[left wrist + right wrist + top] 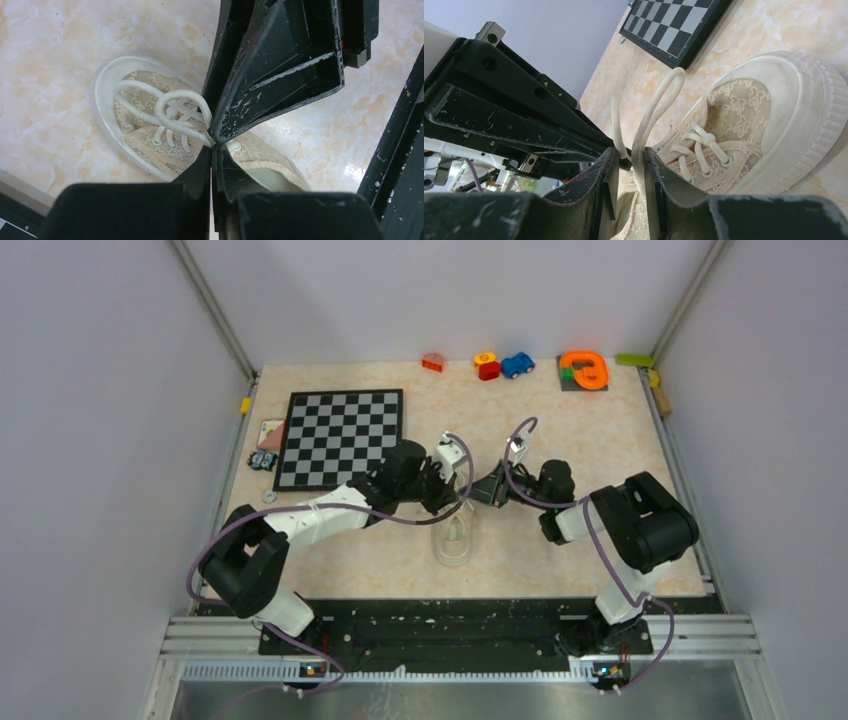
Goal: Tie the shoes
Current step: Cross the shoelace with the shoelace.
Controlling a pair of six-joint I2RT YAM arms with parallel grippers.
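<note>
Two hands are met above the shoe (453, 540), which is set at the near middle of the bench (560, 430). The left hand (212, 150) is clamped on the lace (181, 93); the right hand (630, 155) is parted slightly around a loop (639, 147), best closed firmly before any pull is made.

Sneaker partly hidden
Seen from above, the sneaker's (454, 542) far end lies under the left hand (461, 500) and right hand (476, 494); the left wrist view blocks its heel, and the laces' (651, 115) ends are covered.
</note>
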